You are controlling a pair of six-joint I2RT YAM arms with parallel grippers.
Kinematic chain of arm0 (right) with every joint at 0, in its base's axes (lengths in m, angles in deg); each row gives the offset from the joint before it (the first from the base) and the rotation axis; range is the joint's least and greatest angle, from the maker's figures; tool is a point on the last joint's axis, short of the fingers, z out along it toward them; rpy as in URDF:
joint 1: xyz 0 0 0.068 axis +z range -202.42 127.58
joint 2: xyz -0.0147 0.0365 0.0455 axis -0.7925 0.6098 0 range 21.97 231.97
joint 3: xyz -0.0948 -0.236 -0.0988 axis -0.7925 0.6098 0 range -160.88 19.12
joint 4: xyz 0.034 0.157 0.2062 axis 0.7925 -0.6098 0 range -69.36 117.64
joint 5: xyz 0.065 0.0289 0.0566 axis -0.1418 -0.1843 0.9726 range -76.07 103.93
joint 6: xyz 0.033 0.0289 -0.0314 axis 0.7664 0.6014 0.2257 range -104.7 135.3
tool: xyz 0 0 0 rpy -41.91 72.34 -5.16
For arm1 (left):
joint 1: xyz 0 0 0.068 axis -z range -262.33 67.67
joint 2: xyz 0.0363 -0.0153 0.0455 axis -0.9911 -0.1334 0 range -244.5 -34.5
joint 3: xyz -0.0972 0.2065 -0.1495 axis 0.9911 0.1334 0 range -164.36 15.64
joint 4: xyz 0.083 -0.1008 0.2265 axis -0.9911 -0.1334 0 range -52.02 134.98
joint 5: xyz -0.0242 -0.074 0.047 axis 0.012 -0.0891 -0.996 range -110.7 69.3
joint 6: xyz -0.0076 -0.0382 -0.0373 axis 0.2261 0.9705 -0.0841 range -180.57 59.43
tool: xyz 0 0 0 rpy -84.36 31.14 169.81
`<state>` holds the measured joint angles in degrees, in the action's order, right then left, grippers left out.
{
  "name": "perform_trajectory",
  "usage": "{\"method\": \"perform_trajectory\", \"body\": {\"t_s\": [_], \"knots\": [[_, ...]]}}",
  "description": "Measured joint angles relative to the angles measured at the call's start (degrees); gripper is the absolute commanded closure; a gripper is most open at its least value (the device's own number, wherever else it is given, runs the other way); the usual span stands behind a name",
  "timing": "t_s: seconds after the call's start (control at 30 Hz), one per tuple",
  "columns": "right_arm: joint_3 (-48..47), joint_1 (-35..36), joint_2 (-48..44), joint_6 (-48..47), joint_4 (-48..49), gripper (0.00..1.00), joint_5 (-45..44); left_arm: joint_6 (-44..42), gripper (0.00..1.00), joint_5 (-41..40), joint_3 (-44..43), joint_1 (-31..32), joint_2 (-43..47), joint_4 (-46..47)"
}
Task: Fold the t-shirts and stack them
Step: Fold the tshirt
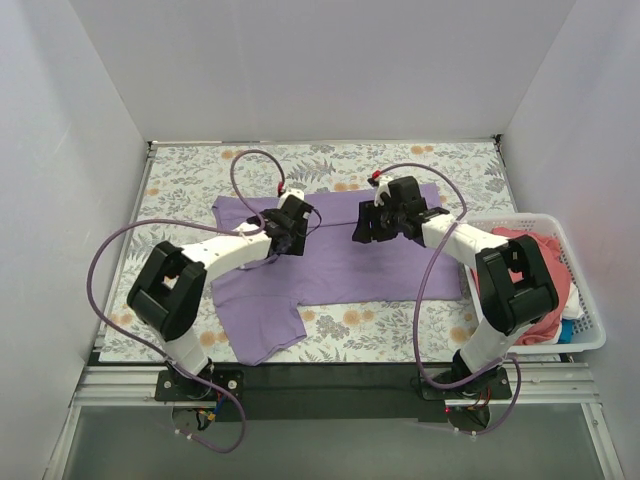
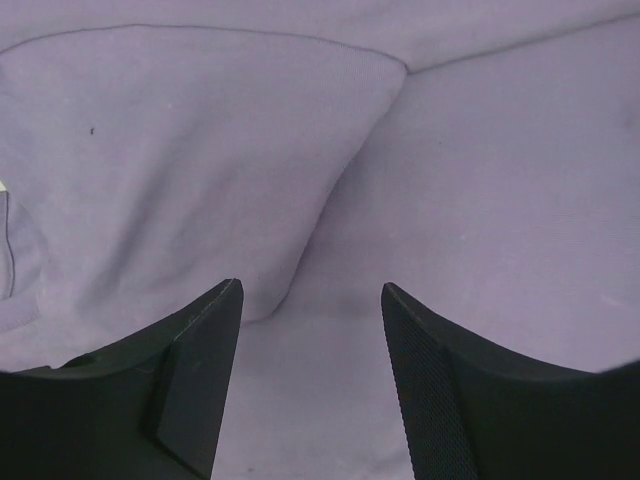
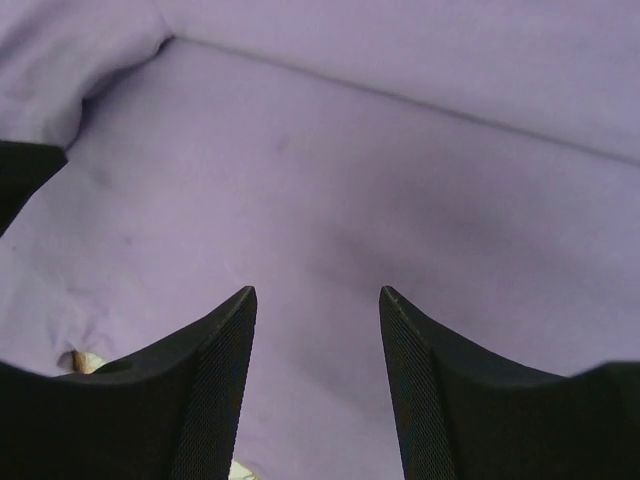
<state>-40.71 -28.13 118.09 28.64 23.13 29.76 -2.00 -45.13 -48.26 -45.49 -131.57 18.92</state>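
A lavender t-shirt (image 1: 340, 262) lies spread on the floral table, one sleeve at the front left. It fills the left wrist view (image 2: 200, 150) and the right wrist view (image 3: 400, 150). My left gripper (image 1: 292, 232) is open just above the shirt's left part, with a fold of cloth ahead of its fingertips (image 2: 225, 300). My right gripper (image 1: 372, 225) is open above the shirt's upper middle, nothing between its fingertips (image 3: 245, 305). A coral-pink t-shirt (image 1: 535, 265) lies bunched in the basket at the right, with white and blue cloth beside it.
A white slatted basket (image 1: 590, 335) stands at the table's right edge. The floral tablecloth (image 1: 200, 170) shows around the shirt. Grey walls enclose the table on three sides.
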Motion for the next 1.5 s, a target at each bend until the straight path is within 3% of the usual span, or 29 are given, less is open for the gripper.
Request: {"method": "perform_trajectory", "body": {"t_s": [0.23, 0.5, 0.93, 1.5], "knots": [[5.5, 1.6, -1.4, 0.6, 1.9, 0.41, 0.0, -5.1, 0.44, -8.2, -0.4, 2.1, -7.0, 2.4], [6.4, 1.6, -1.7, 1.4, 4.8, 0.41, 0.9, -8.7, 0.47, -14.2, -0.5, 2.0, -7.7, 5.9], [9.0, 1.6, -1.7, 1.5, 6.9, 0.41, 1.3, -11.1, 0.50, -16.6, -0.8, 1.2, -11.0, 7.7], [9.8, 1.6, -1.7, 1.5, 7.7, 0.41, 2.3, -15.6, 0.48, -14.7, -8.1, -8.3, -13.9, 10.7]]}}
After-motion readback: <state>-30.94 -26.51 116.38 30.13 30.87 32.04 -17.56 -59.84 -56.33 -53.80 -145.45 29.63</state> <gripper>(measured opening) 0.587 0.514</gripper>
